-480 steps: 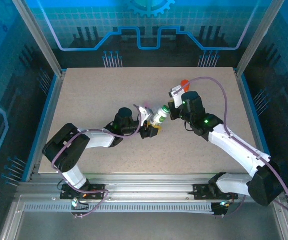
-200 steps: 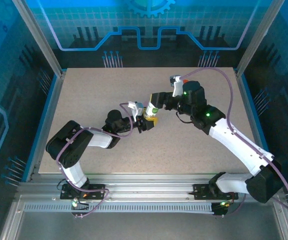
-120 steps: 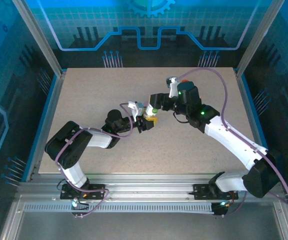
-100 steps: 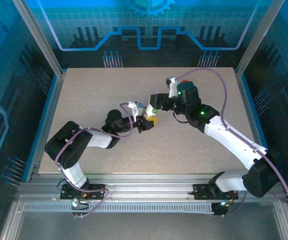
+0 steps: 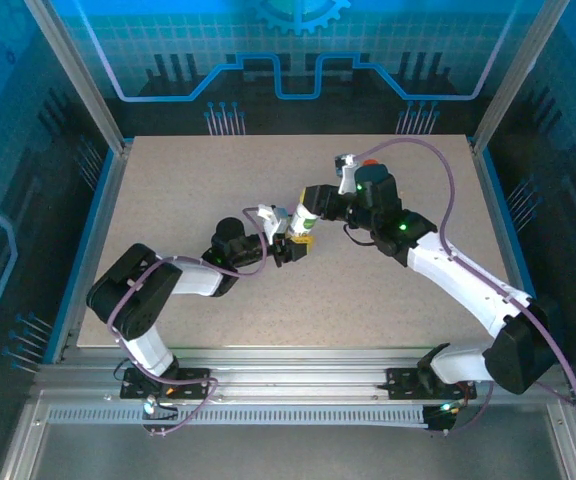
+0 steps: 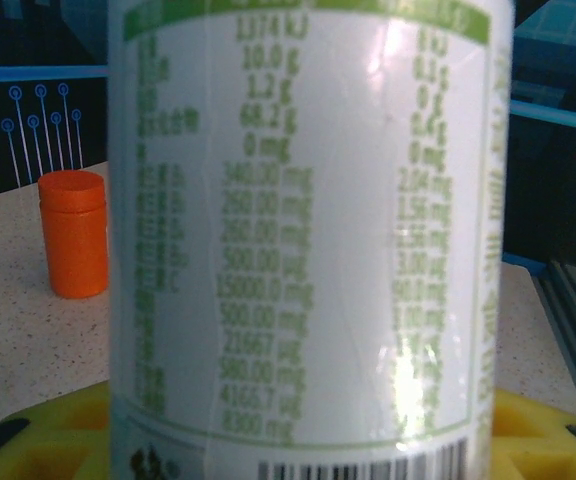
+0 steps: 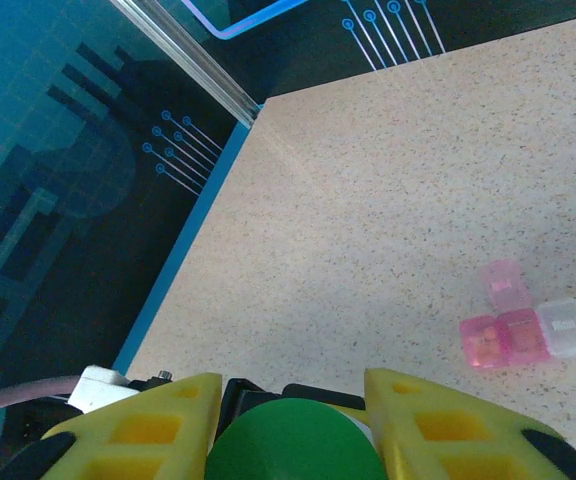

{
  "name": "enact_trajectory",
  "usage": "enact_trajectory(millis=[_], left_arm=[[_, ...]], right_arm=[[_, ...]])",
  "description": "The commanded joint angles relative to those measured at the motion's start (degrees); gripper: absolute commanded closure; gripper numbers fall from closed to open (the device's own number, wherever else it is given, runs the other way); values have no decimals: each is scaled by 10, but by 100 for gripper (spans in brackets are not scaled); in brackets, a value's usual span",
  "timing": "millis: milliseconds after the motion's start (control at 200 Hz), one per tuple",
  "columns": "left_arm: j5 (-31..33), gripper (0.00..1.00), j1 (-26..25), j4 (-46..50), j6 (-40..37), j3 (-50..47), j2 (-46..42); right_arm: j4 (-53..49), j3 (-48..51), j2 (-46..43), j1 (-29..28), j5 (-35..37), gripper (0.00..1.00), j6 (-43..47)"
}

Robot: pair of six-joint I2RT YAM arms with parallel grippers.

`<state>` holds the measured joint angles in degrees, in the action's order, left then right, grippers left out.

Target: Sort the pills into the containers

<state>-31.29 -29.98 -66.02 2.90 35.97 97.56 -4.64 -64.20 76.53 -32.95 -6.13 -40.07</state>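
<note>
Speckled beige counter (image 5: 188, 190) inside a blue-lit enclosure: from above, the two arms meet near its middle. The left gripper (image 5: 288, 243) holds the white bottle (image 5: 301, 222) by its body, roughly upright, and the right gripper (image 5: 311, 207) sits over the bottle's top. The orange bottle (image 5: 369, 163) stands near the far right corner, partly behind the right arm.

From the left wrist, the bottle's printed label looms large. The yellow fingers (image 6: 43, 440) pinch its lower body from both sides, probably to steady it for the other arm.

From the right wrist, that gripper's fingers (image 7: 438, 425) press on either side of the green cap (image 7: 293, 445). This grip looks suited to unscrewing the cap so pills can go in. A small pink-tinted container (image 7: 503, 335), with clear compartments beside it, lies on open counter apart from the bottle.
</note>
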Motion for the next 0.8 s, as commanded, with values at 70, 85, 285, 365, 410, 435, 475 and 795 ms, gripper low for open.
enact_trajectory(millis=[70, 85, 285, 365, 410, 435, 475, 795], left_arm=[[8, 100, 0, 34, -48, 16, -23], [9, 100, 0, 35, -49, 15, -23], [16, 100, 0, 67, -64, 16, -35], [16, 100, 1, 73, -64, 17, -36], [17, 100, 0, 77, -63, 17, -34], [18, 100, 0, 79, -63, 18, -33], [18, 100, 0, 83, -63, 20, -32], [15, 100, -5, 118, -64, 35, -25]], right_arm=[[36, 12, 0, 2, -24, 94, -33], [36, 14, 0, 2, -24, 95, -33], [23, 18, 0, 1, -1, 100, -4], [-1, 13, -4, -6, 30, 100, 27], [-13, 10, -7, -11, 50, 100, 45], [-18, 8, -7, -13, 60, 100, 55], [-27, 7, -9, -16, 79, 100, 70], [-51, 8, -17, -25, 165, 100, 142]])
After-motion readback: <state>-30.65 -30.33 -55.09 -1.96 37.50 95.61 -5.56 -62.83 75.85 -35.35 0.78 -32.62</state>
